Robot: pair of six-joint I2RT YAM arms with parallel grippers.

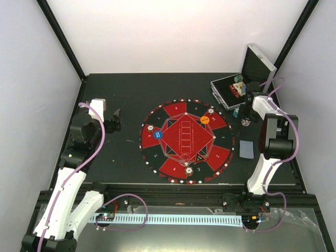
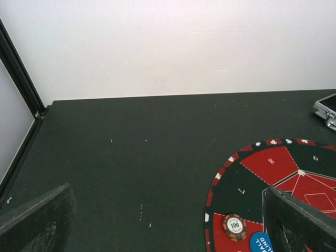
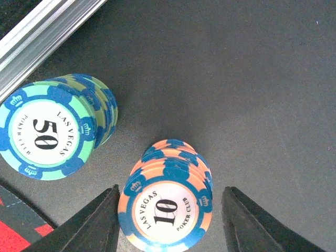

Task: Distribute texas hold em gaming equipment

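A: right gripper (image 3: pixel 170 191): fingers half open, nothing clamped. They straddle a stack of orange-and-blue round chips marked 10 (image 3: pixel 165 210). One finger is just beside it, the other apart.
B: past that?
A: stack of green-and-blue round chips marked 50 (image 3: pixel 50 134), outside one finger and farther out, apart from the 10s. Behind it, the silver metal case (image 3: pixel 47 31) rim. Values read only in the wrist view; from above the stacks are specks.
B: left?
A: left gripper (image 2: pixel 168 189): fingers wide, holding nothing, black tabletop (image 2: pixel 131 157) between them. Just inside one finger, a dark-rimmed round chip marked 100 (image 2: pixel 234 227) on the round red-and-black mat (image 2: pixel 273 163), blue marker disc (image 2: pixel 261 243) beside it.
B: top view only?
A: orange marker disc (image 1: pixel 205 120) and black triangle marker (image 1: pixel 199 157) on the mat. Grey-blue-backed card pile (image 1: pixel 247 149) off it, nearer the robot than the right fingers.
B: room?
A: open table ahead of the left fingers to the far wall. Right fingers hemmed between case and mat edge.
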